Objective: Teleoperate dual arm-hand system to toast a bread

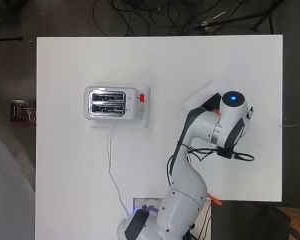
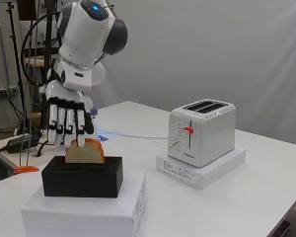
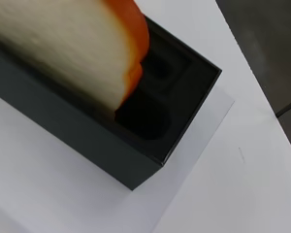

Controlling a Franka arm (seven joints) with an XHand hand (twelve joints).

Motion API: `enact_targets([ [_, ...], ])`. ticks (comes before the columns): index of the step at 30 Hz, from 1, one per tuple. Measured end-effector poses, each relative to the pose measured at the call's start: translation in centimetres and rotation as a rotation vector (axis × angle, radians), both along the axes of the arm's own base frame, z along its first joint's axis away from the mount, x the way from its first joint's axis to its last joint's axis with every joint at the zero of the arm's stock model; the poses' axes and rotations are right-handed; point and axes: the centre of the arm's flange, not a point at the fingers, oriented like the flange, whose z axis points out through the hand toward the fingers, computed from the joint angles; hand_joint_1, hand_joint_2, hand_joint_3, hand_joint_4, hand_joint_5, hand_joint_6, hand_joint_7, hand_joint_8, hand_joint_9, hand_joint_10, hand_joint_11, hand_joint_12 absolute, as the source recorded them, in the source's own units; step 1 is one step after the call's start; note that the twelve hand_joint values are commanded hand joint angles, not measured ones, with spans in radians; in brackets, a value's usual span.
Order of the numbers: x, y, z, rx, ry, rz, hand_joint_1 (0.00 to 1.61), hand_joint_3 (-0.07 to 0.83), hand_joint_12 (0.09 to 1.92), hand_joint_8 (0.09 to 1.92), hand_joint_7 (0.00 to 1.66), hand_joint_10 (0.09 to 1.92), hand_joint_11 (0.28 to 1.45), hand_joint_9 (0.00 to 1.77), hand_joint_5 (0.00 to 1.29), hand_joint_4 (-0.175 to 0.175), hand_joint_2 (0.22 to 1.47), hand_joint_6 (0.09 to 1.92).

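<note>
A slice of bread [image 2: 87,152] with an orange crust stands upright in a black holder [image 2: 83,178] on a white box [image 2: 84,213] at the near left of the side view. The hand [image 2: 66,119] hangs straight above it, fingers straight and pointing down, their tips at the slice's top edge. I cannot tell whether the thumb touches the bread. The wrist view shows the bread [image 3: 72,43] and holder [image 3: 136,145] up close. The white toaster [image 1: 112,104] [image 2: 202,131] with two empty slots and a red lever [image 2: 188,130] stands apart. In the overhead view the arm hides the hand.
The toaster sits on a flat white box [image 2: 202,170], and its cable [image 1: 112,170] runs across the table toward the arm's base. The table edge is near the holder's box [image 1: 200,97] on the right of the overhead view.
</note>
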Motion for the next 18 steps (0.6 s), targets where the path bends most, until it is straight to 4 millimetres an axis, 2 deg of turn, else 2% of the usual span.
enact_targets([
  [4, -1.2, 0.1, -2.4, 0.017, 0.008, 0.016, 0.51, -0.002, 0.09, 0.09, 0.47, 0.09, 0.46, 0.6, 0.37, 0.046, 0.93, 0.09],
  [9, -1.7, -0.1, -3.4, 0.032, -0.004, 0.038, 0.55, 0.002, 0.09, 0.09, 0.46, 0.09, 0.47, 0.61, 0.35, 0.009, 0.94, 0.09],
  [10, -1.9, 0.0, -4.0, 0.038, 0.008, 0.038, 0.6, 0.003, 0.09, 0.09, 0.49, 0.09, 0.48, 0.63, 0.4, 0.016, 0.95, 0.09],
  [11, -2.1, 0.0, -4.8, 0.051, 0.026, 0.032, 0.74, -0.005, 0.09, 0.09, 0.69, 0.09, 0.57, 0.81, 0.59, 0.075, 1.03, 0.4],
  [12, -2.3, 0.0, -5.3, 0.069, 0.044, 0.023, 0.94, -0.002, 0.22, 0.24, 0.91, 0.11, 0.67, 1.07, 0.74, 0.05, 1.06, 0.7],
  [13, -2.5, -0.1, -5.4, 0.084, 0.05, 0.011, 1.09, 0.003, 0.57, 0.53, 1.03, 0.37, 0.7, 1.22, 0.84, -0.02, 1.07, 0.83],
  [14, -2.6, -0.3, -5.1, 0.092, 0.044, 0.001, 1.17, 0.003, 0.82, 0.71, 1.09, 0.54, 0.68, 1.27, 0.86, -0.083, 1.09, 0.92],
  [15, -2.6, -0.5, -4.6, 0.097, 0.025, -0.004, 1.21, 0.001, 0.9, 0.76, 1.13, 0.57, 0.66, 1.29, 0.85, -0.114, 1.1, 1.01],
  [18, -2.8, -1.0, -3.8, 0.131, -0.065, 0.003, 1.25, 0.001, 0.82, 0.77, 1.17, 0.32, 0.64, 1.37, 0.82, -0.146, 1.11, 1.14],
])
